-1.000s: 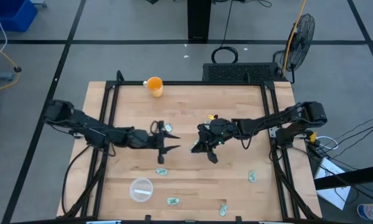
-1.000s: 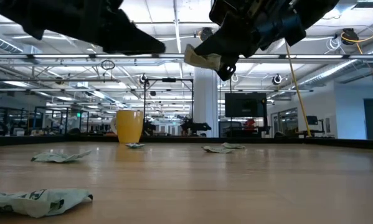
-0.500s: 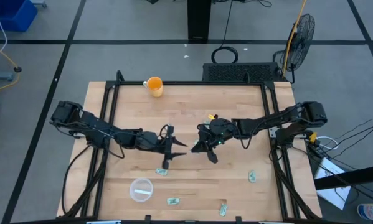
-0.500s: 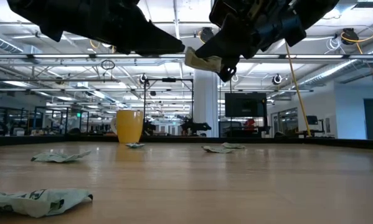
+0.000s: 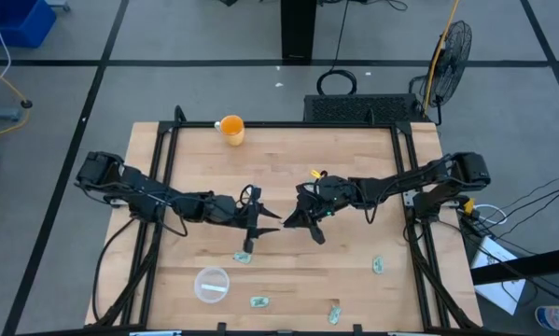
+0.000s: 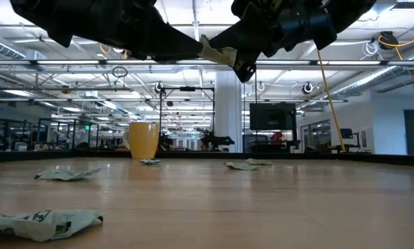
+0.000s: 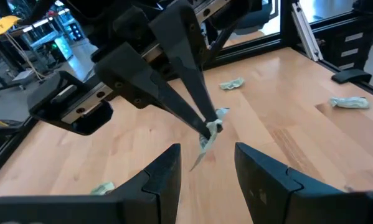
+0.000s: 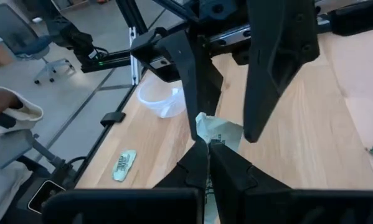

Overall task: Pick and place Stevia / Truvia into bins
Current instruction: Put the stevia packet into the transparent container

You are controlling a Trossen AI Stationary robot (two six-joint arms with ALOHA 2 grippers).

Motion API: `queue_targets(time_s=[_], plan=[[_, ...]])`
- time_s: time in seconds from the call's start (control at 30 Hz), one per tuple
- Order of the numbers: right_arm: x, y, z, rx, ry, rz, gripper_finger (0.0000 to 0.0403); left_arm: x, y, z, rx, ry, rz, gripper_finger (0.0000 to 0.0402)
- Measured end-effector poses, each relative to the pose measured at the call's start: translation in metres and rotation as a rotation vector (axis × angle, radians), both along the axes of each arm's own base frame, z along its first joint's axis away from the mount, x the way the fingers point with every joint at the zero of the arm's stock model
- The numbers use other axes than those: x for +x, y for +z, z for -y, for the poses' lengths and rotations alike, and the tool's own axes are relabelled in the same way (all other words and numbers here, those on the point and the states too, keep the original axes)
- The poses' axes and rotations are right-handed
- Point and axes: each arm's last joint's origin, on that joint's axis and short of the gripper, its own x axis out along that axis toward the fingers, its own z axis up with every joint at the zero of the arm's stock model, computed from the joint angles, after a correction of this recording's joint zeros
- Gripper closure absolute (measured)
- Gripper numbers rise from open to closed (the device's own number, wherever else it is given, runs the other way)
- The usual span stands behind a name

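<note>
My right gripper [image 5: 295, 221] is shut on a green and white sachet [image 8: 216, 133] above the middle of the table. My left gripper [image 5: 263, 224] is open and faces it. In the right wrist view, the left gripper's two fingers [image 8: 196, 81] stand on either side of the sachet. I cannot tell whether they touch it. The sachet also shows in the left wrist view [image 7: 206, 138] and the low view [image 6: 209, 51]. The clear cup [image 5: 212, 285] stands near the table's front left. Loose sachets [image 5: 243, 258] lie flat on the wood. My right gripper pinches the sachet by one end [image 8: 208, 147] between its two fingertips. It comes roughly level from the table's right side. The sachet is lifted clear of the table, and its free end [image 7: 200, 149] sticks out toward my left gripper.
An orange cup [image 5: 231, 129] stands at the far edge. More sachets lie near the front edge [image 5: 258, 301] [image 5: 334, 313] and at the right [image 5: 378, 266]. Black frame rails [image 5: 163, 159] run along both sides. A loose sachet lies between the grippers and the clear cup.
My left gripper has gone toward the table's right and a little nearer, up to my right gripper, still open. My right gripper has brought the sachet up and toward the left gripper, and the sachet now sits between the left gripper's fingers.
</note>
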Motion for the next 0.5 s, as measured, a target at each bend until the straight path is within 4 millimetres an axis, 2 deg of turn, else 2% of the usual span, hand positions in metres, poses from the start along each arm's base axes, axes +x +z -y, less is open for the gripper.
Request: queue_targets(time_s=[0.27, 0.5], plan=[[0.0011, 0.003, 0.0, -0.004, 0.001, 0.036, 0.0397, -0.0001, -0.0001, 0.0007, 0.023, -0.03, 0.002, 0.0254], [0.0015, 0.0042, 0.0, 0.003, -0.001, 0.046, 0.0397, 0.0004, 0.0023, 0.0008, 0.044, -0.036, 0.031, 0.0349]])
